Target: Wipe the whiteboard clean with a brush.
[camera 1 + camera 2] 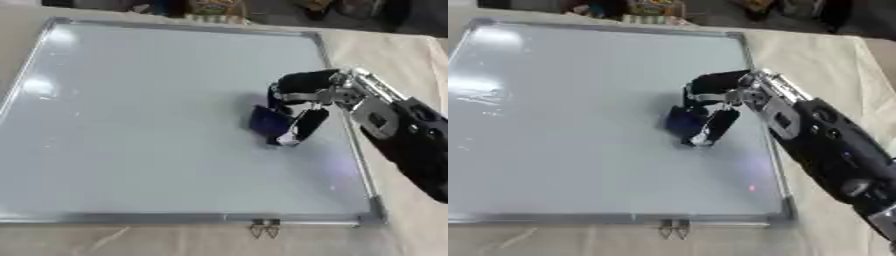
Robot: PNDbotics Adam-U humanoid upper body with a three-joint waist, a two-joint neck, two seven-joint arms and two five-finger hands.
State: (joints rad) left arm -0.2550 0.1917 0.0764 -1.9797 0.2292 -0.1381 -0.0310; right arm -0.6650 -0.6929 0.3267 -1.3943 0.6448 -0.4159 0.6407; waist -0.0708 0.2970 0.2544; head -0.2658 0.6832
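beige table bears the whiteboard; toward its 3 o'clock edge, right hand curls around a blue brush.

Wide open board to the left of the black right hand: the silver-framed whiteboard lies flat and bare there, nothing standing on it. Under the curled fingers sits the dark blue eraser block, pressed to the surface. Just right of the hand runs the raised metal frame edge, then beige tablecloth. Beyond the board's far edge, colourful clutter.
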